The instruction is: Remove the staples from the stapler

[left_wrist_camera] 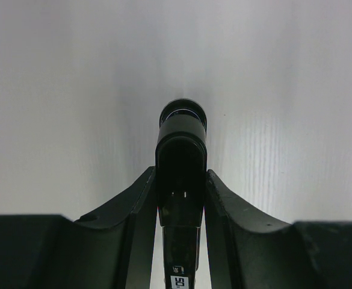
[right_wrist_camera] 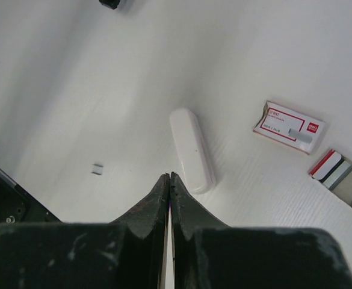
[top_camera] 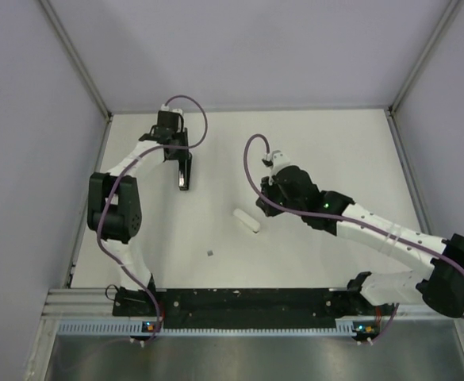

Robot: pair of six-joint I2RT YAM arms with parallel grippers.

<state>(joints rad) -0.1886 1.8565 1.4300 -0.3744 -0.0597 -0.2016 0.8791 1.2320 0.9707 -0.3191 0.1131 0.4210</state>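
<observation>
Robotics lab bench cell.
White tabletop (top_camera: 311, 262) boxed in by plain grey panels (top_camera: 255, 48) w/ alu. frame posts (top_camera: 73, 55) at 11 & 1 o'clock; left arm (top_camera: 113, 206) & right arm (top_camera: 374, 230) bolted to black rail (top_camera: 239, 300) at 6 o'clock; purple cables (top_camera: 247, 167) loop off the wrists.

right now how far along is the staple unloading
Done: one small staple bit lies loose on the table, so some seem out. In hand: the left gripper clamps the stapler; the right gripper is shut, empty. Remaining: whether more staples sit inside can't be seen.
</observation>
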